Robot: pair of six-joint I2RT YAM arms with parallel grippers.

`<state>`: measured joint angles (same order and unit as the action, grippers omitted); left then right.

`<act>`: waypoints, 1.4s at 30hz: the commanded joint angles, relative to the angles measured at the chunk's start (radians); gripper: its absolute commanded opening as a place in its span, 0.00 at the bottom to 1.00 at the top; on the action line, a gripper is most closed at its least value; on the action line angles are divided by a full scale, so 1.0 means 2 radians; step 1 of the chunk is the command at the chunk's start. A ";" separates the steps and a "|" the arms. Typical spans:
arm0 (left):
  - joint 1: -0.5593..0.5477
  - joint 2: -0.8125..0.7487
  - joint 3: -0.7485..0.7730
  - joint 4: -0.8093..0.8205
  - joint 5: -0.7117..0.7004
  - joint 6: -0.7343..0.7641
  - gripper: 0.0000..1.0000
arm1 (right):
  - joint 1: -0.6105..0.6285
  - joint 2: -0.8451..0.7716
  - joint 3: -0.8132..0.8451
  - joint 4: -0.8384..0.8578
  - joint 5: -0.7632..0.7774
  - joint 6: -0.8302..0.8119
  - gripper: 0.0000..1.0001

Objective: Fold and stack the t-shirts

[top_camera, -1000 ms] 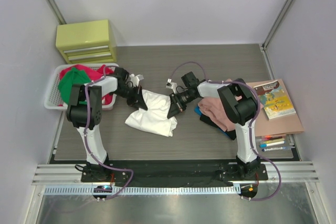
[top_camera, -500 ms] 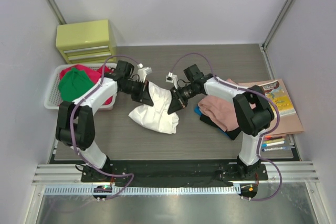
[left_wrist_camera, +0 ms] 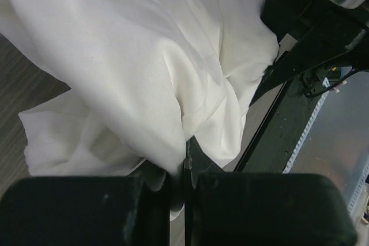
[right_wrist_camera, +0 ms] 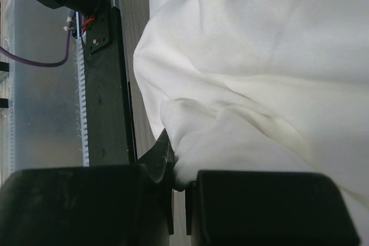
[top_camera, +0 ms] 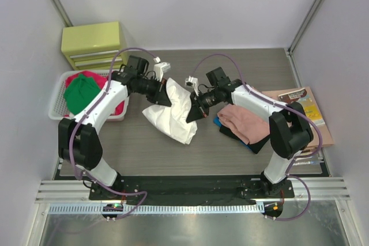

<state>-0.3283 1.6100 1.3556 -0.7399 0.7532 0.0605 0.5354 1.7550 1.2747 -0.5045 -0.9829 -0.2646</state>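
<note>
A white t-shirt [top_camera: 176, 109] hangs between my two grippers over the middle of the table, its lower part bunched on the wood. My left gripper [top_camera: 164, 93] is shut on the shirt's upper left edge, the cloth [left_wrist_camera: 144, 79] pinched between its fingers. My right gripper [top_camera: 198, 110] is shut on the right edge, with white cloth [right_wrist_camera: 259, 84] spilling out of its jaws. A stack of folded t-shirts [top_camera: 239, 120], salmon-pink on top with black and blue beneath, lies to the right. Red [top_camera: 109, 82] and green [top_camera: 82, 92] t-shirts fill the basket.
A white slotted basket [top_camera: 56, 106] stands at the left edge. A yellow-green drawer box [top_camera: 94, 44] sits at the back left. A thin book [top_camera: 304, 108] on brown card and several markers [top_camera: 300, 156] lie at the right.
Both grippers have lifted and carried the white shirt toward the back of the table. The cloth now hangs taller and narrower between them.
</note>
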 commanded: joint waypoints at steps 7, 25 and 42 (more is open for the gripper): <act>-0.018 -0.018 0.033 -0.001 -0.007 0.015 0.00 | -0.006 -0.112 -0.034 -0.028 0.023 -0.039 0.01; -0.021 0.024 0.090 0.018 -0.012 0.004 0.00 | -0.060 -0.217 -0.107 -0.057 0.053 -0.048 0.01; -0.094 0.088 0.158 0.019 -0.051 0.004 0.00 | -0.132 -0.285 -0.147 -0.088 0.081 -0.069 0.01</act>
<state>-0.4820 1.7679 1.5883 -0.7353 0.7509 0.0422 0.3260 1.2533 0.9871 -0.5919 -0.8280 -0.3569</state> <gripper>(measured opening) 0.039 0.077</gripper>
